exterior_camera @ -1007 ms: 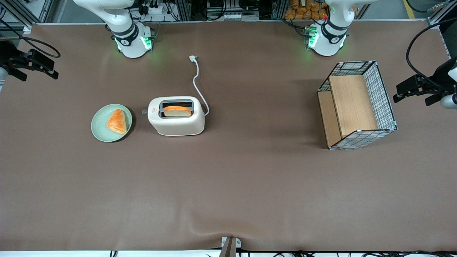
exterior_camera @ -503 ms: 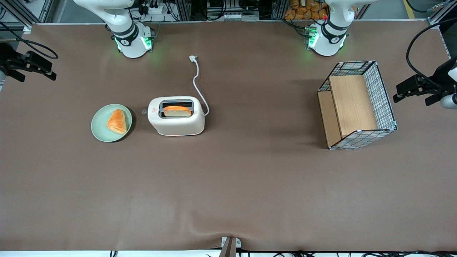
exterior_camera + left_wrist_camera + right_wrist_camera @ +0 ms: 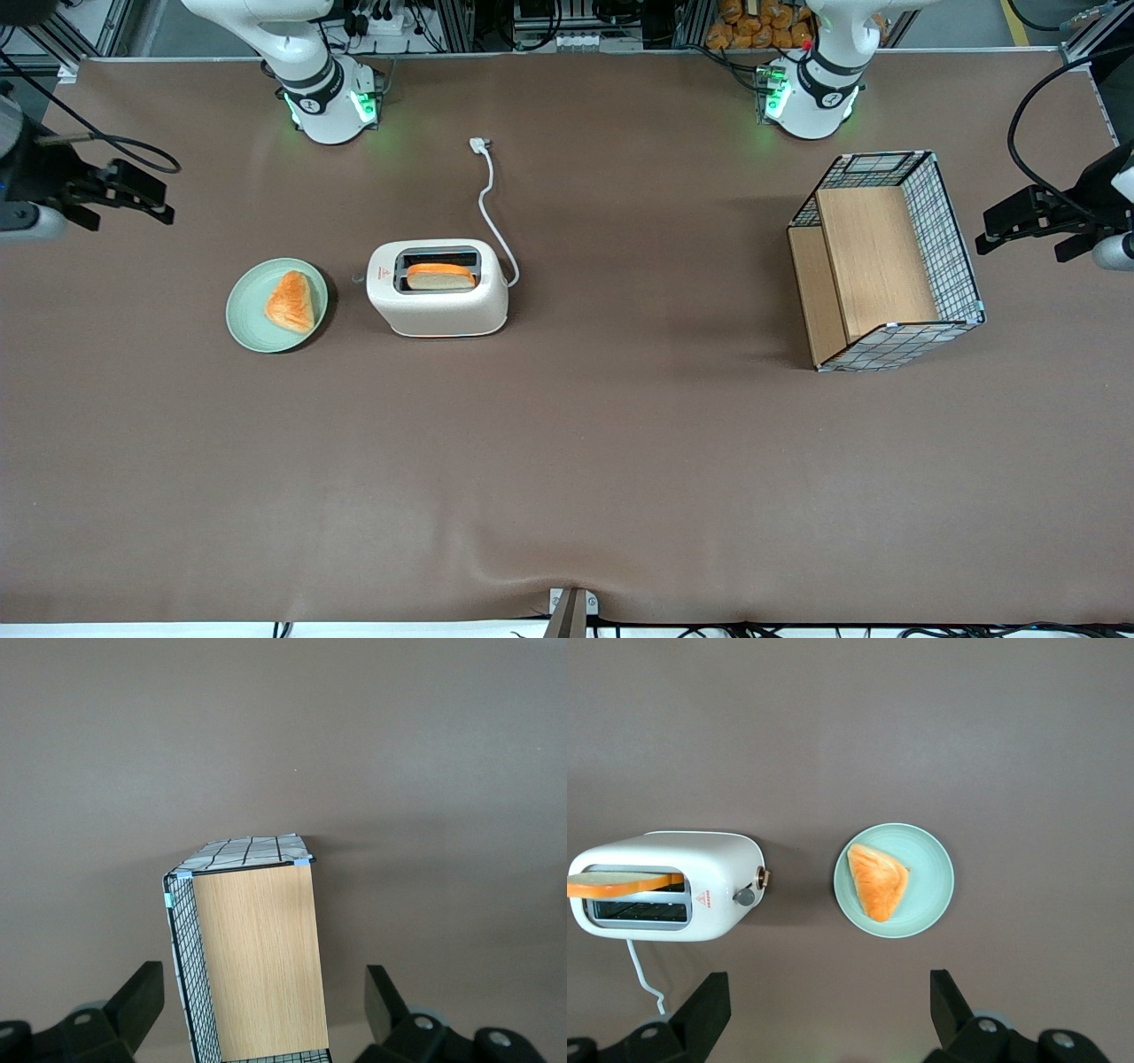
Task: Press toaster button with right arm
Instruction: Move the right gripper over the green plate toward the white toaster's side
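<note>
The cream-white toaster [image 3: 438, 306] stands on the brown table with a bread slice [image 3: 440, 276] in the slot nearer the front camera. The toaster button [image 3: 358, 277] is a small pale grey tab on the narrow end by the red triangle sticker, facing the green plate. It also shows in the right wrist view [image 3: 745, 896], on the toaster [image 3: 718, 868]. The right arm's gripper [image 3: 159, 202] hangs open and empty above the table at the working arm's end, well apart from the toaster. In the right wrist view the gripper [image 3: 828, 1005] has its fingers [image 3: 709, 1001] spread wide.
A green plate [image 3: 244, 321] with an orange pastry [image 3: 291, 301] lies beside the toaster's button end. The white cord [image 3: 490, 204] runs from the toaster toward the arm bases. A wire basket with wooden panels [image 3: 886, 257] stands toward the parked arm's end.
The right gripper has moved in from the table's edge toward the plate and toaster, and a little nearer the front camera. The toaster, bread and plate have not moved.
</note>
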`<act>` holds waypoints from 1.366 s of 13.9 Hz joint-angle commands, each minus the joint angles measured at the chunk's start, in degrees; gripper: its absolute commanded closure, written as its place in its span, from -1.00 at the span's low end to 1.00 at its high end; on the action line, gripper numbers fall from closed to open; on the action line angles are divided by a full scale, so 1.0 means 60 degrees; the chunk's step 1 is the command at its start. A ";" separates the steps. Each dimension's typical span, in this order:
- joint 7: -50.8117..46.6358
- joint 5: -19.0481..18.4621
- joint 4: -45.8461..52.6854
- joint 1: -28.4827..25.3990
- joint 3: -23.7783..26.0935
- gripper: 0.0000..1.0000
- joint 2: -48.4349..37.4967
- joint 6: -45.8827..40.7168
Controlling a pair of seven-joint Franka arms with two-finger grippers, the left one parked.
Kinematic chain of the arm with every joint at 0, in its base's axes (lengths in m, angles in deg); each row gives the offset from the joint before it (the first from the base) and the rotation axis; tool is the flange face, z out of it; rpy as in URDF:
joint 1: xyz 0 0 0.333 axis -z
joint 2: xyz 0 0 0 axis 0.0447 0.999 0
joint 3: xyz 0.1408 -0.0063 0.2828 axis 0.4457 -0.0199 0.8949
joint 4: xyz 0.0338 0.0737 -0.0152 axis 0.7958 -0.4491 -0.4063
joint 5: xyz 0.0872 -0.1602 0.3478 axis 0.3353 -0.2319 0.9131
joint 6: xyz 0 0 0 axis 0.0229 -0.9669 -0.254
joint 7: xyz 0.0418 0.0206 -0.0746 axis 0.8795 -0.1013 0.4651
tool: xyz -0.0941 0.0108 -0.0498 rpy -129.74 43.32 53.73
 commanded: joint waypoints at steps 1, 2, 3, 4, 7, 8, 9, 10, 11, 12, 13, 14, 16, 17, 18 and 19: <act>-0.0712 0.0268 -0.0094 -0.0317 -0.0038 -1.00 0.0167 0.0147; -0.0728 0.0371 -0.0109 -0.0332 -0.0038 -0.96 0.0226 0.0205; -0.0729 0.0430 -0.0109 -0.0317 -0.0038 -0.80 0.0328 0.0278; -0.0743 0.0474 -0.0109 -0.0317 -0.0038 -0.63 0.0402 0.0293; -0.0743 0.0533 -0.0472 -0.0332 -0.0023 -0.14 0.0535 0.0730; -0.0758 0.0707 -0.0678 -0.0332 -0.0037 -0.03 0.0520 0.0921; -0.0758 0.0912 -0.0767 -0.0332 -0.0038 0.03 0.0520 0.0981; -0.0845 0.0972 -0.0797 -0.0332 -0.0038 0.10 0.0534 0.1069; -0.1078 0.0987 -0.0870 -0.0361 -0.0038 0.16 0.0549 0.1171; -0.1283 0.0987 -0.0943 -0.0448 -0.0023 0.23 0.0549 0.1259; -0.1358 0.0987 -0.1074 -0.0565 -0.0037 0.31 0.0549 0.1419; -0.1387 0.0987 -0.1220 -0.0610 -0.0023 0.40 0.0535 0.1581; -0.1475 0.1016 -0.1499 -0.0639 -0.0023 0.58 0.0534 0.1830; -0.1577 0.1147 -0.1631 -0.0669 -0.0023 0.74 0.0534 0.1976; -0.1680 0.1351 -0.1821 -0.0683 -0.0023 0.88 0.0534 0.2166; -0.1710 0.1484 -0.2026 -0.0683 -0.0023 1.00 0.0534 0.2342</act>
